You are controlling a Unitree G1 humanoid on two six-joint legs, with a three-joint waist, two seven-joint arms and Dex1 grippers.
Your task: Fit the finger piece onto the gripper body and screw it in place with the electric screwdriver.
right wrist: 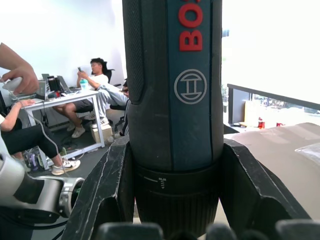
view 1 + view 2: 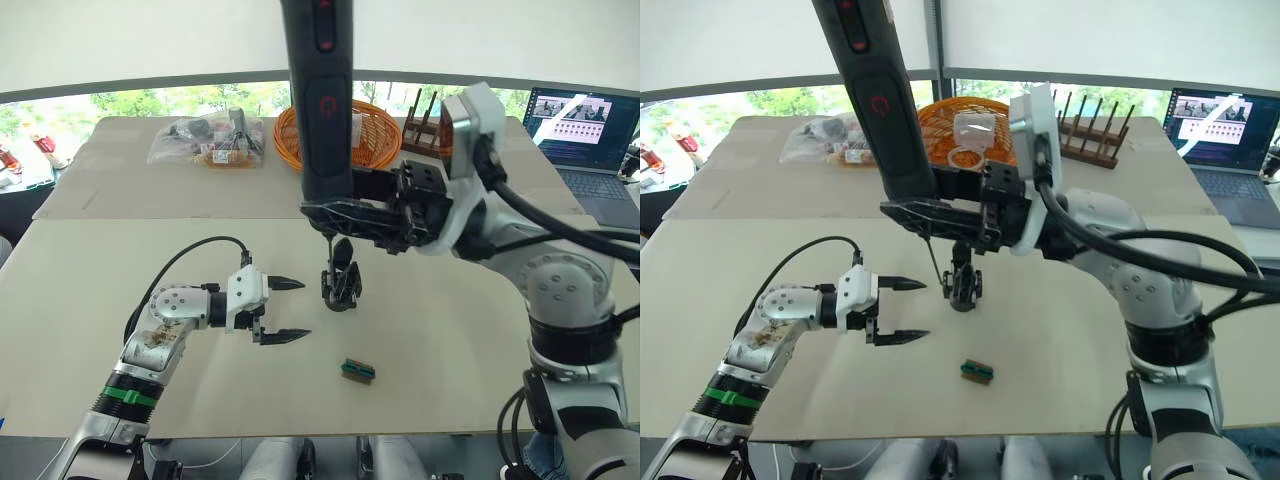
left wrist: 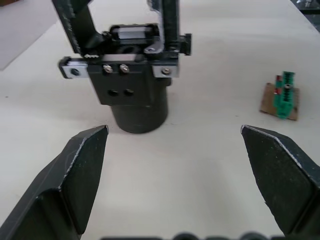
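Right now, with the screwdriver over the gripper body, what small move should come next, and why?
Probably lower the right pincer slightly, seating the bit in a screw. It grips the electric screwdriver upright, with its bit tip pointing down near the gripper body. The left pincer waits open beside it.

Small green-brown block (image 2: 358,370) lying flat on pale table (image 2: 78,388). At far edge: orange wire basket (image 2: 375,135), clear plastic bag of small parts (image 2: 207,141), dark wooden peg rack (image 2: 422,125). Open laptop (image 2: 585,135) at far right. 2 people seated at desks in right wrist view.
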